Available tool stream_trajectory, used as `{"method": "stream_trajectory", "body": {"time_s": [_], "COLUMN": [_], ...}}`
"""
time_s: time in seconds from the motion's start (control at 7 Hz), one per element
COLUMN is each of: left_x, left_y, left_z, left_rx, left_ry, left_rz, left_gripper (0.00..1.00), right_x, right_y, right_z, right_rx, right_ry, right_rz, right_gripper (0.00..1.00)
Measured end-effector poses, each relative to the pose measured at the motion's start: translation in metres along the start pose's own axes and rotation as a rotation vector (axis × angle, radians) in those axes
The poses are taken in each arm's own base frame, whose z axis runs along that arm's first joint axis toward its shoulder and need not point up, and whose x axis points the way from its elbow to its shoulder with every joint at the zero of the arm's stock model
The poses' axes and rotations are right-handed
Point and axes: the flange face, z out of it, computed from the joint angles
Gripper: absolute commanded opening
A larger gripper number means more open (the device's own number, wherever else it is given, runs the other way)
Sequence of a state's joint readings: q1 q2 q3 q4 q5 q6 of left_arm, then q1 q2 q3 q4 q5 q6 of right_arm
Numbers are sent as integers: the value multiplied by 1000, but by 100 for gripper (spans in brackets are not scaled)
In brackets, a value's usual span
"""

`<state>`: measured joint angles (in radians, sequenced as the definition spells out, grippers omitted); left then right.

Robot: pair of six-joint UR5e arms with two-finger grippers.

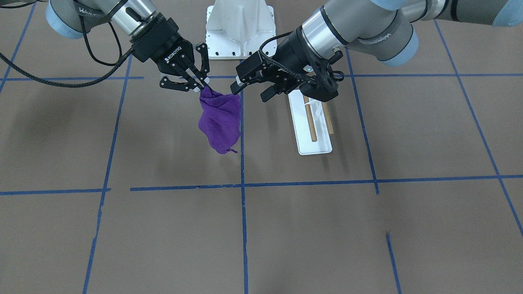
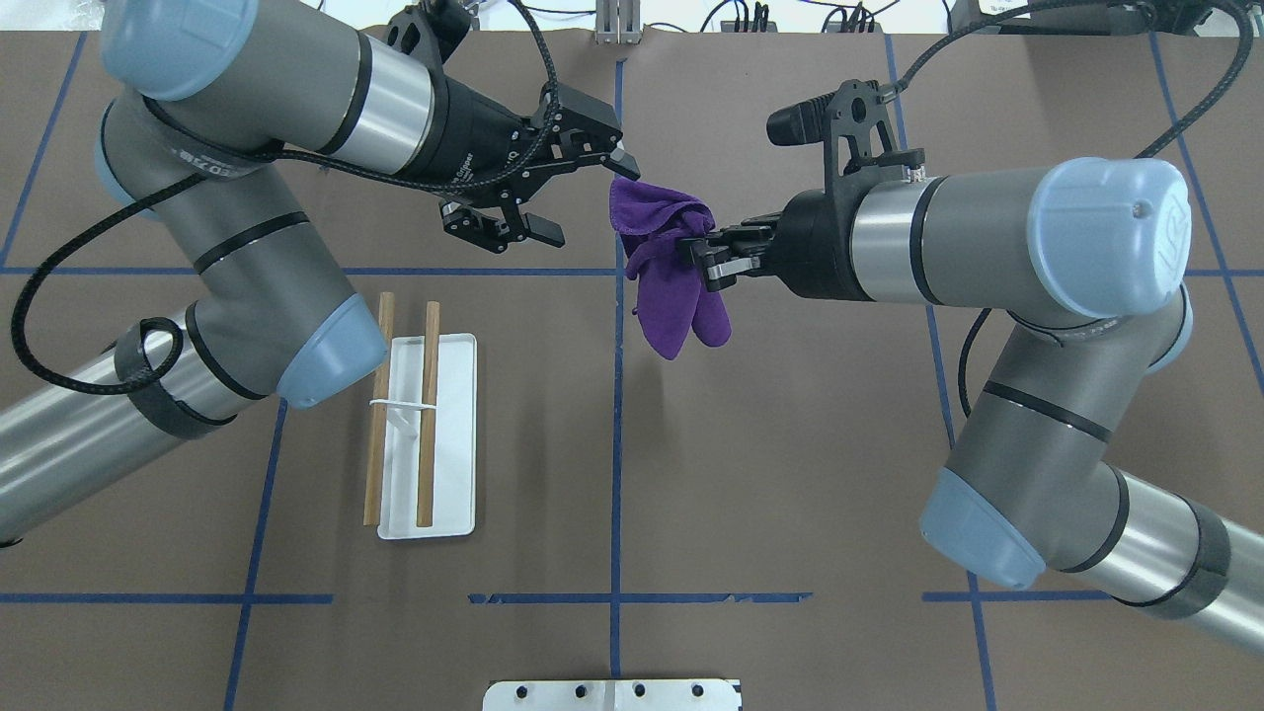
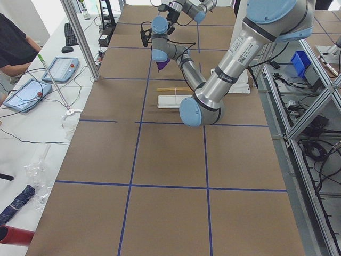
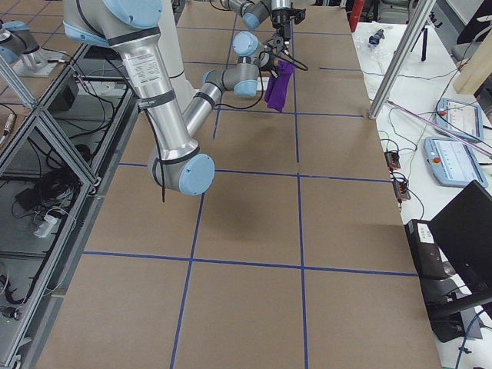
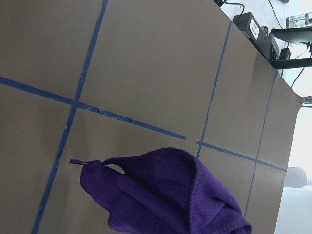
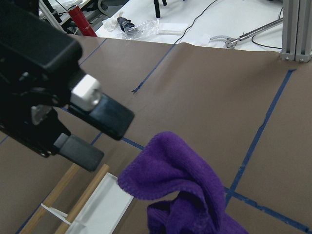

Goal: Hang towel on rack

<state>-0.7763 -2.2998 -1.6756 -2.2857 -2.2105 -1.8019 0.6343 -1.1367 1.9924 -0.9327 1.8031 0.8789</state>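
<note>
**Progress report: towel (image 2: 671, 286) aloft, rack (image 2: 459, 434) untouched**

Picking up is done, as far as I can judge. My right gripper (image 2: 703, 259) is clamped on a bunched upper edge of the purple towel, and the cloth hangs from it in loose folds, clear of the table (image 2: 790, 444) near the centre line. My left gripper (image 2: 583, 197) stands with its jaws spread wide, holding nothing, just beside the towel's other top corner. Whether a fingertip touches the fabric there, I cannot tell.

The rack sits on my left side, well apart from the towel and partly under my left elbow. Its white tray (image 2: 456, 494) lies flat on the table, and the two wooden rods (image 2: 428, 415) run parallel above it. Nothing is draped on them.

So the hanging itself remains. I take the present step to be a second grip: my left jaws closing on the free corner so the cloth can be stretched between both grippers. After that the towel has to be carried over to the rods, lowered across them and released. With the cloth as crumpled as it is now, spreading it first looks necessary, or it may slide off a rod in a lump.
</note>
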Motion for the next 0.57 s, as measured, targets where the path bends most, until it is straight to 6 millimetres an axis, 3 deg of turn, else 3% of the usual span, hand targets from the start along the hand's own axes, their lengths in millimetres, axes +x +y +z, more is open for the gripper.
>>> {"method": "stream_trajectory", "body": {"time_s": [0.14,0.29,0.57], "left_x": [7,11,14], "left_y": [-2,-3,-3], "left_z": [7,11,13], "left_rx": [-1,-1,-2], "left_ry": [0,-1,0], "left_rz": [-4,-6,-6], "left_gripper": [99,88,55], "right_x": [-5,-8,-9], "right_y": [0,0,0], "right_z": [-4,-6,-7], "right_rx": [4,8,9], "right_ry": [-11,-16,-19], "right_rz": [6,16,23], "right_gripper": [0,0,0]}}
